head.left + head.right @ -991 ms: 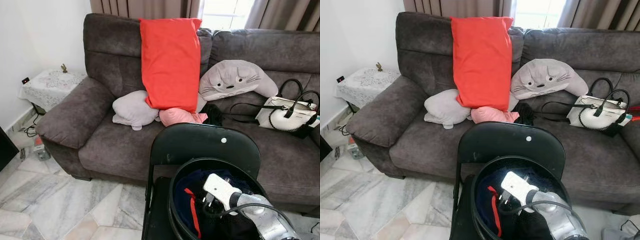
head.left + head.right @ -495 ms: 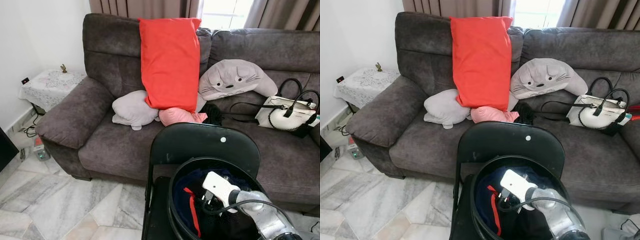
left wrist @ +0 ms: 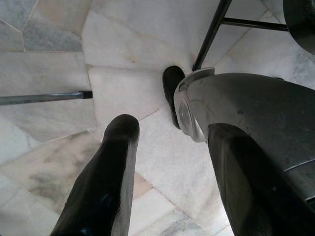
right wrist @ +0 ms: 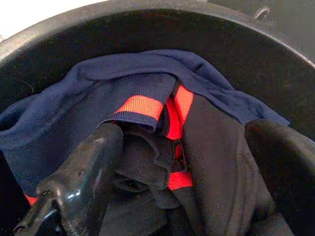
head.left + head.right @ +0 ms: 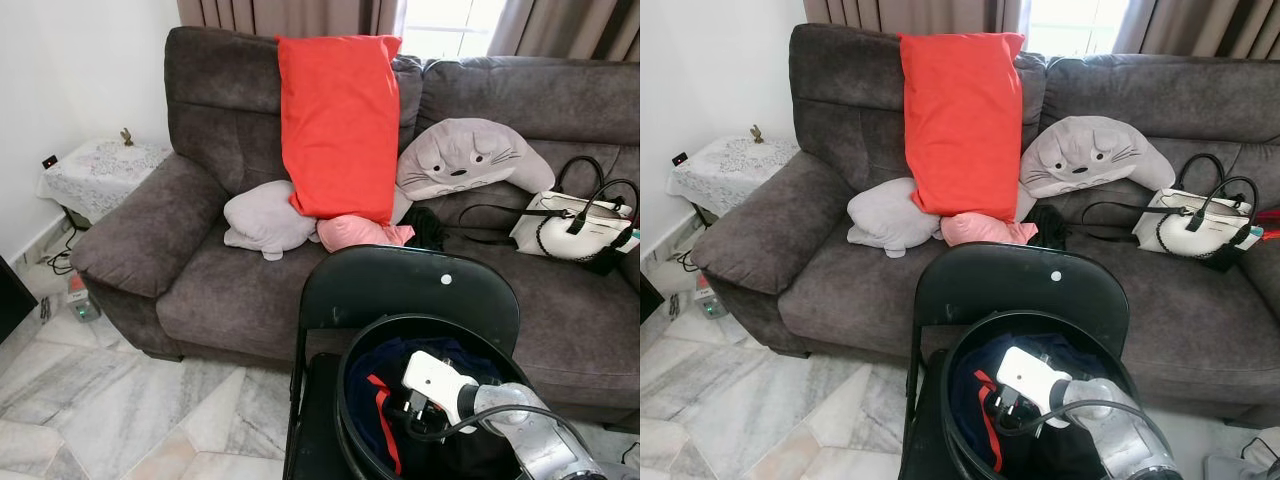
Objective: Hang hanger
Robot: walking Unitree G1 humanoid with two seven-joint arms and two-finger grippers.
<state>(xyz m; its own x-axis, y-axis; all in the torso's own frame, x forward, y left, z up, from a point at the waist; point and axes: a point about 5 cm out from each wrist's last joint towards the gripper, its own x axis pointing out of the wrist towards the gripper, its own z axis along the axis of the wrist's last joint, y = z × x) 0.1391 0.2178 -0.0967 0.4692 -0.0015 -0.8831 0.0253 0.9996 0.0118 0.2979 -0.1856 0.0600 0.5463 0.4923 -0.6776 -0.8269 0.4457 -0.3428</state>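
A black round basket (image 5: 346, 372) stands on the seat of a black folding chair (image 5: 400, 282). It holds a heap of navy and black clothes with red trim (image 4: 147, 86). My right gripper (image 4: 189, 147) reaches down into the basket, open, its fingers (image 4: 93, 162) straddling the black and red fabric just above it and gripping nothing. From the head, its white wrist block (image 5: 432, 375) covers the fingers. My left gripper (image 3: 172, 132) hangs open over the marble floor beside my own leg.
A dark grey sofa (image 5: 220, 280) stands right behind the chair, carrying a red pillow (image 5: 340, 120), grey and pink cushions, a grey plush (image 5: 470, 155) and a white handbag (image 5: 575, 225). A small cloth-covered side table (image 5: 100, 170) stands at the left wall. Open marble floor (image 5: 120, 400) lies to the left.
My right arm has sunk a little lower and further left into the basket. The rest of the scene has not moved.
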